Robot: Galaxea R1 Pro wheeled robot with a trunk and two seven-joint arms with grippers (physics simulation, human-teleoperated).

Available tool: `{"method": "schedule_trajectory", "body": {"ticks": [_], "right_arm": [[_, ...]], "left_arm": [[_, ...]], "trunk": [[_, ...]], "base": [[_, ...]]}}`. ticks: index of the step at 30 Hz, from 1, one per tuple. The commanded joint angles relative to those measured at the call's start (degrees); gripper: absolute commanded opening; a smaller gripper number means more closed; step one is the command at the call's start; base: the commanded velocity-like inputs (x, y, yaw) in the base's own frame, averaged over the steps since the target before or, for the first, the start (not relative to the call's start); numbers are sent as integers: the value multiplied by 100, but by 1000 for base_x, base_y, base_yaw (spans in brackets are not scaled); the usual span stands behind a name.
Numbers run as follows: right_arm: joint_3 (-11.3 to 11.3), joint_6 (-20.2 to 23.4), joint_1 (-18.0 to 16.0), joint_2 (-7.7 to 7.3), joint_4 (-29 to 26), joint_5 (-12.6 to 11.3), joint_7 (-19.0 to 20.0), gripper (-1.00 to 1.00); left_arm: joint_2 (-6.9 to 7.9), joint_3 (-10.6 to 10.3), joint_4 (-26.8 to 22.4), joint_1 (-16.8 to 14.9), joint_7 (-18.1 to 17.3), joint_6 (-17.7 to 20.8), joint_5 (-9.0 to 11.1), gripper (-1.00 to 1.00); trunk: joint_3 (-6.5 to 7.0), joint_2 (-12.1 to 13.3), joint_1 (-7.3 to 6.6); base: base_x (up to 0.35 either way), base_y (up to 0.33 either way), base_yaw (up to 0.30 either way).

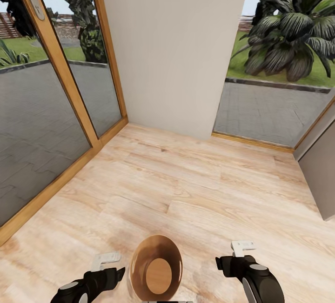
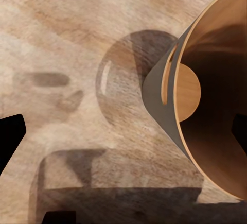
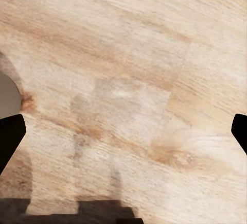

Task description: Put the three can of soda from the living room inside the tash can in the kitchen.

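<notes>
One tash can [image 1: 156, 268] on the pale wood floor [image 1: 195, 191], mouth up, between two claws.

Glass doors [image 1: 46, 103] at left; left claw [image 1: 106, 260] just beside the bin, its spread impossible to judge; the single bin's long axis stands upright; right claw [image 1: 243, 246] hangs wide, empty.

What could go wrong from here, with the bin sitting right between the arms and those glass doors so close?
1. The tash can looks empty, and neither the left gripper nor the right gripper seems to hold a can, so a drop here would put nothing in.
2. The bin stands close between both arms; a swing or a base turn could knock it over.
3. The glass doors are near on the left; driving forward carelessly could hit them.
</notes>
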Motion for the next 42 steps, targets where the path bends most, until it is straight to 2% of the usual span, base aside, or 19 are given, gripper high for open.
{"method": "schedule_trajectory", "body": {"ticks": [1,13,19,35,42], "right_arm": [[0,-1,1,0,0,0,0,100],[0,-3,3,0,0,8,-5,100],[0,-10,3,0,6,9,-32,100],[-7,-10,3,0,9,23,-41,100],[-6,40,2,0,6,26,-29,100]], "left_arm": [[0,-3,-3,2,-1,1,0,100],[0,-58,1,4,22,8,-31,100],[8,-21,1,3,28,-1,-49,100],[132,-47,36,1,24,-6,-54,100],[196,7,37,4,8,-7,-29,100]], "trunk": [[0,0,0],[0,0,0],[0,0,0],[0,0,0],[0,0,0]], "base": [[0,0,0],[0,0,0],[0,0,0],[0,0,0],[0,0,0]]}}
